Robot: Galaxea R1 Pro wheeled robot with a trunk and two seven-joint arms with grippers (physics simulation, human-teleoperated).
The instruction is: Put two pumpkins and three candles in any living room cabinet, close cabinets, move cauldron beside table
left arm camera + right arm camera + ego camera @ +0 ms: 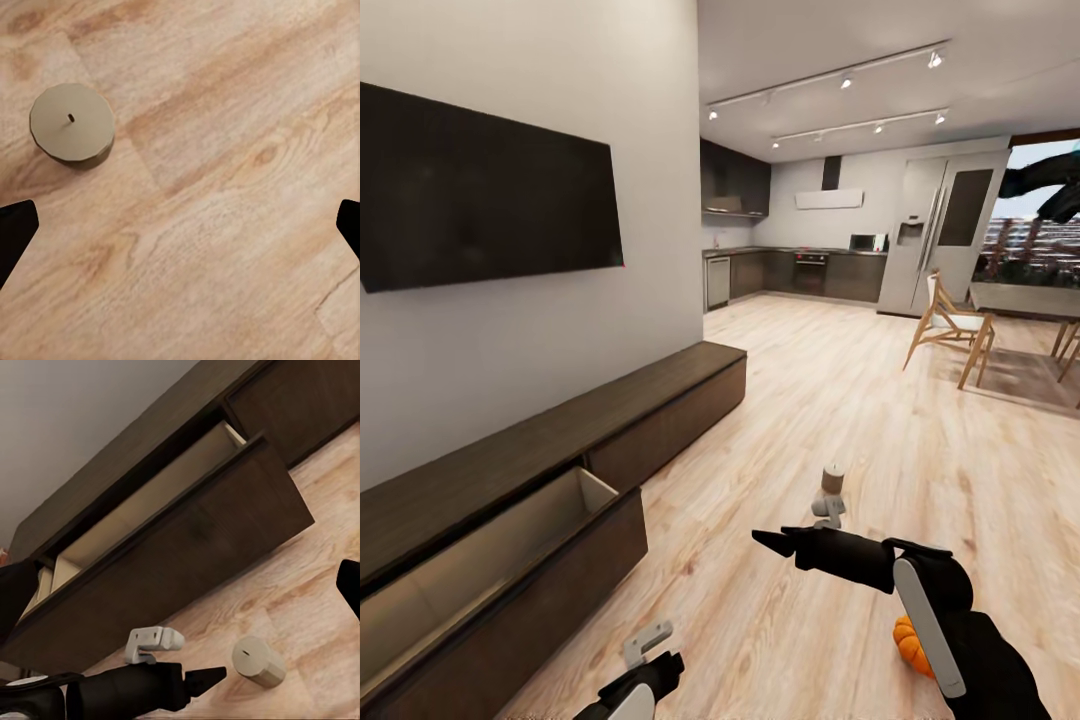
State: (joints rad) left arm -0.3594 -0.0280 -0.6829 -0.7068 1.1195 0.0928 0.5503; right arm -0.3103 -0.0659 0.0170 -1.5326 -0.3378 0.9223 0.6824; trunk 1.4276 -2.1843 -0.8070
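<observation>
The long dark cabinet [670,395] runs along the left wall with one drawer [510,560] pulled open, its pale inside showing. One candle [832,478] stands on the floor just beyond my right gripper [768,543], which points left toward the cabinet and is open and empty. In the right wrist view the open drawer [150,502] lies ahead. A pumpkin [908,645] peeks out behind my right forearm. My left gripper [180,232] hangs open over the floor with another candle [73,124] below and off to one side. That candle [259,660] sits by the left gripper [214,675].
A black TV [480,190] hangs on the wall above the cabinet. Wooden chairs [950,330] stand at the right. The kitchen with dark cupboards [800,272] and a fridge [940,235] lies at the far end. Wood floor [810,400] stretches between.
</observation>
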